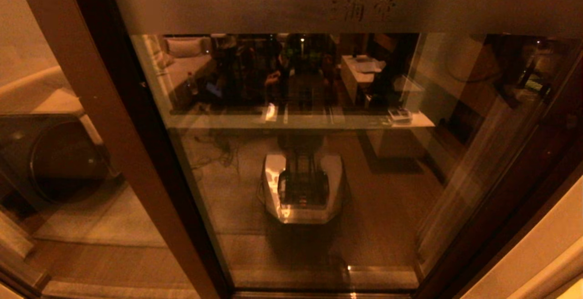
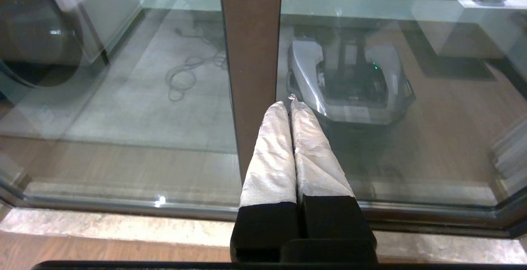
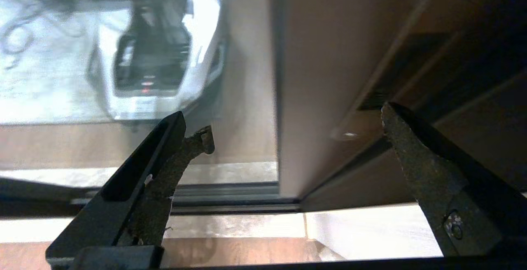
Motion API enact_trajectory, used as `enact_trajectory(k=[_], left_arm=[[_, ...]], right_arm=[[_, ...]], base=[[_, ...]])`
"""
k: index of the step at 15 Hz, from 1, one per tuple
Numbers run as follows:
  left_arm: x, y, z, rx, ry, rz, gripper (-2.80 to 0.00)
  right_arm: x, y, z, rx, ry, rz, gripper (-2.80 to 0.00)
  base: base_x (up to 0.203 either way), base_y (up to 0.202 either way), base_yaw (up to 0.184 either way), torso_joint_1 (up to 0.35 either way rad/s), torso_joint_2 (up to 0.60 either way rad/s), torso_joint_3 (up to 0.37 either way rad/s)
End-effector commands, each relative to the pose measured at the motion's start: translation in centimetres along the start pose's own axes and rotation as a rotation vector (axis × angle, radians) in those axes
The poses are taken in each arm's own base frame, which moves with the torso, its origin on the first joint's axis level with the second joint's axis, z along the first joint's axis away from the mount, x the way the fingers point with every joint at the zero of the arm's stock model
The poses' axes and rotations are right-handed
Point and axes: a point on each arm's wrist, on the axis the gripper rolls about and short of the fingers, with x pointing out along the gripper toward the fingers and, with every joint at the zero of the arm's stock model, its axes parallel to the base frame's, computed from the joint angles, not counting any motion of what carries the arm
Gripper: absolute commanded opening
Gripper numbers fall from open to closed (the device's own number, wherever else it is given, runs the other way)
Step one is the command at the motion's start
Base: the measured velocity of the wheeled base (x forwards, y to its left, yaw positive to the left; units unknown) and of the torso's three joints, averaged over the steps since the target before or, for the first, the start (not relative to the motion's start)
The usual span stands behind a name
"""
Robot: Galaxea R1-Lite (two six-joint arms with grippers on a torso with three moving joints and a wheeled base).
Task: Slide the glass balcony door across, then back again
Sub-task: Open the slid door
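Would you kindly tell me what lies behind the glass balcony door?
Behind the brown-framed glass balcony door, only a pale floor with a looped cable and a washing machine shows; reflections cover the rest.

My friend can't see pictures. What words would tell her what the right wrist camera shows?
The right pincer is open, its two dark fingers spread on either side of the brown upright frame of the glass balcony door, close in front of it. Beside the frame, the glass reflects the robot's pale wheeled base.
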Motion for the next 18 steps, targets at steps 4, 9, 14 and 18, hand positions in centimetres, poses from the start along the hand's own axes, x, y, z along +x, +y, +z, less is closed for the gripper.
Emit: enact_trajectory(k=[4,9,14,18], left_arm=[[0.0,0.0,0.0,0.0,0.001,0.001,-2.8],[0.0,0.0,0.0,0.0,0.0,0.001,-2.8],[0.0,0.0,0.0,-0.001,0.001,0.001,-2.8],[0.0,0.0,0.0,-0.001,0.001,0.0,-2.8]], right_arm=[[1.2,-0.7,-0.3,0.001,-0.011,-0.01,0.0],[2.2,-0.3,-0.1,0.048,-0.01,0.014,0.0],[2.2,0.2,0.0,0.051,-0.011,0.026,0.0],[2.1,0.7,0.3,0.061,-0.018,0.037,0.0]], base=[[0.0,0.0,0.0,0.0,0.0,0.0],[0.0,0.0,0.0,0.0,0.0,0.0],[0.0,0.0,0.0,0.0,0.0,0.0],[0.0,0.0,0.0,0.0,0.0,0.0]])
